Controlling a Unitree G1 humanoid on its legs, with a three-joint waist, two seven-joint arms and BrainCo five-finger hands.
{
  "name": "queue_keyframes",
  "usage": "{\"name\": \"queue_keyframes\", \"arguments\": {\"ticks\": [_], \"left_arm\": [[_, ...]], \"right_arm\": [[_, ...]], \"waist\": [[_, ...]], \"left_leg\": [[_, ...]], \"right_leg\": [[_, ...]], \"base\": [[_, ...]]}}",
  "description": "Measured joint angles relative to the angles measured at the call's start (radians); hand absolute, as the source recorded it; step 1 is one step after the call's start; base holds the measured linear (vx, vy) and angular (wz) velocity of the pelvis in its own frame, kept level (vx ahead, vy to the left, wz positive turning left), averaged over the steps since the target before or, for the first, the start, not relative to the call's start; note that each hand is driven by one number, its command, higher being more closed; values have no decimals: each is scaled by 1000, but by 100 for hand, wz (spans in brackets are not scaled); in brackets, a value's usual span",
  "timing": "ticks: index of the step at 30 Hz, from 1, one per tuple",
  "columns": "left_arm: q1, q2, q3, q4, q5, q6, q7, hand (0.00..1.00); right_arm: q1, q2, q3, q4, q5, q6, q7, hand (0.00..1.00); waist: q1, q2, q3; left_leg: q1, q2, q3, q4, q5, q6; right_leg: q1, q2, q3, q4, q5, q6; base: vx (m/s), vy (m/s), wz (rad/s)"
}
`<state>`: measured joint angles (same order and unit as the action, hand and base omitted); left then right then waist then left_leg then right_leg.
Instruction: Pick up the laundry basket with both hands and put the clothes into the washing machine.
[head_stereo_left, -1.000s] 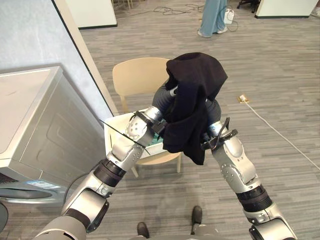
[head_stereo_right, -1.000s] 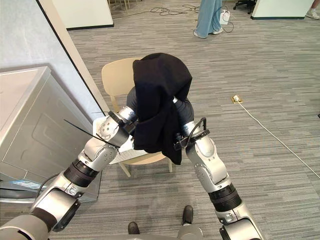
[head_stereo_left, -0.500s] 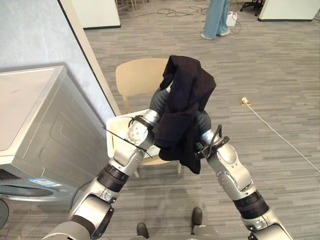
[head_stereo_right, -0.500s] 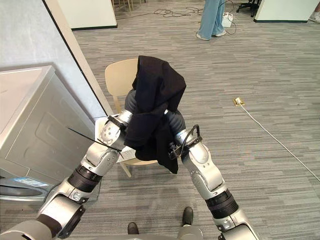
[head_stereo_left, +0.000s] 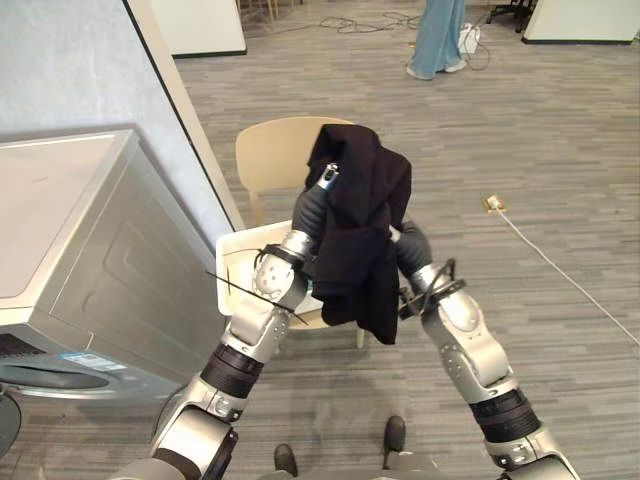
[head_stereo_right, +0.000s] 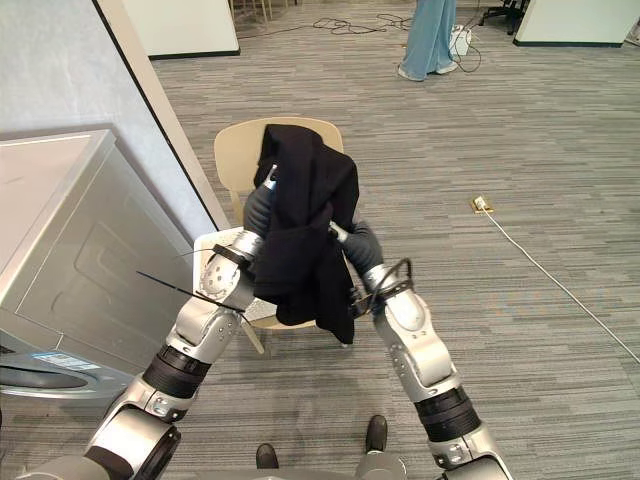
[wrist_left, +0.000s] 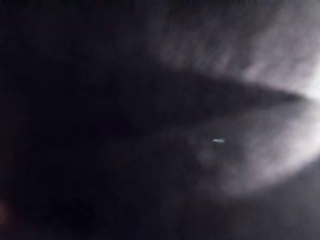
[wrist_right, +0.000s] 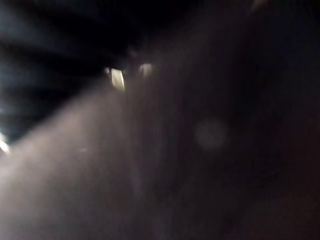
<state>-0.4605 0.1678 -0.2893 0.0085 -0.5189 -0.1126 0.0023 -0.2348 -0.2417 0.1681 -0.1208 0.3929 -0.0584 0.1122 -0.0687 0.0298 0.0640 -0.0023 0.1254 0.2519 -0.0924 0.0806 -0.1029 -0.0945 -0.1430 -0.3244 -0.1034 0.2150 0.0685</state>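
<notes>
Because both hands are buried under the black garment held above the basket, their grip cannot be told.

Head stereo pair down on shared chair; wrist cameras against cloth.

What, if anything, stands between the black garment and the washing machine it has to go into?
Nothing visible stands in the gap. The black garment hangs raised above the white basket on the chair; the washing machine stands to its left, turning its side panel to it. Whether its door is open cannot be told.
</notes>
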Motion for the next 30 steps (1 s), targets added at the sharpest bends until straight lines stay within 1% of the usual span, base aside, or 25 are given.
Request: {"name": "queue_keyframes", "arguments": {"ticks": [2, 5, 7, 11, 15, 19, 21, 24, 26, 27, 28, 29, 30], "left_arm": [[30, 3, 68, -1, 14, 0, 4, 100], [62, 8, 128, -2, 21, -1, 21, 100], [77, 10, 152, -4, 21, -1, 25, 100], [117, 13, 192, -38, 22, -1, 28, 100], [164, 13, 269, -78, 23, -3, 46, 100], [213, 12, 325, -82, 25, -3, 60, 100], [256, 10, 351, -98, 25, -4, 65, 100], [343, -12, 431, -149, 25, -4, 67, 100], [425, -55, 506, -203, 24, -7, 73, 100], [440, -66, 519, -210, 24, -8, 73, 100], [460, -89, 539, -213, 23, -9, 78, 100], [481, -113, 547, -214, 21, -9, 94, 100], [495, -128, 552, -219, 20, -9, 98, 100]], "right_arm": [[4, -21, -91, 1, -11, 2, -24, 0], [4, -68, -173, 1, -24, 1, -36, 0], [7, -76, -198, 1, -42, 1, -47, 0], [27, -77, -241, 0, -42, -1, -51, 0], [73, -65, -301, -1, -51, -1, -82, 0], [107, -33, -364, -2, -53, -3, -112, 0], [144, -13, -389, -3, -78, -4, -118, 0], [210, 18, -434, -2, -145, -3, -136, 0], [241, 27, -487, 47, -229, 0, -162, 0], [241, 27, -507, 79, -243, 1, -172, 0], [241, 27, -553, 154, -261, 9, -195, 0], [241, 26, -602, 231, -308, 38, -231, 0], [241, 26, -624, 270, -341, 54, -250, 0]], "waist": [[-1, 0, 0], [-1, 0, 0], [-1, 0, 0], [-1, 0, 0], [1, 0, 0], [0, 1, -7], [0, 1, -18], [2, 1, -22], [5, 2, -22], [6, 1, -22], [14, 1, -22], [28, 2, -22], [34, 4, -21]], "left_leg": [[1, 0, 1, 0, 0, 0], [2, 1, 1, 0, 0, 0], [4, 1, 3, 0, 0, 0], [7, 1, 7, 0, -1, 0], [11, 1, 13, 0, -1, 0], [12, 3, 15, 0, -4, -4], [13, 7, 15, 0, -7, -7], [12, 13, 13, 0, -6, -7], [-7, 16, -5, 2, -4, -5], [-17, 17, -12, 8, -4, -5], [-48, 18, -39, 34, -4, -5], [-91, 18, -82, 70, -4, -5], [-111, 19, -104, 83, -4, -5]], "right_leg": [[0, 1, 1, 0, 0, 0], [1, 1, 1, 0, 0, 0], [1, 2, 3, 0, 0, 0], [1, 2, 9, 0, 0, 0], [1, 3, 17, 0, -5, 6], [1, 5, 22, -1, -11, 6], [1, 8, 22, -1, -15, 3], [1, 15, 21, 0, -17, 2], [3, 18, 3, 2, -19, -1], [3, 17, -6, 4, -19, -2], [3, 13, -31, 4, -20, -5], [3, 9, -66, 4, -22, -7], [3, 9, -88, 5, -24, -9]], "base": [[0, 0, 0], [0, 0, 0], [0, 0, -2], [0, 0, -4], [0, 0, -5], [0, 1, -1], [0, 0, 0], [5, -1, 1], [7, -2, 18], [10, 2, 45], [6, 1, 74], [6, 1, 86], [-15, -9, 107]]}}
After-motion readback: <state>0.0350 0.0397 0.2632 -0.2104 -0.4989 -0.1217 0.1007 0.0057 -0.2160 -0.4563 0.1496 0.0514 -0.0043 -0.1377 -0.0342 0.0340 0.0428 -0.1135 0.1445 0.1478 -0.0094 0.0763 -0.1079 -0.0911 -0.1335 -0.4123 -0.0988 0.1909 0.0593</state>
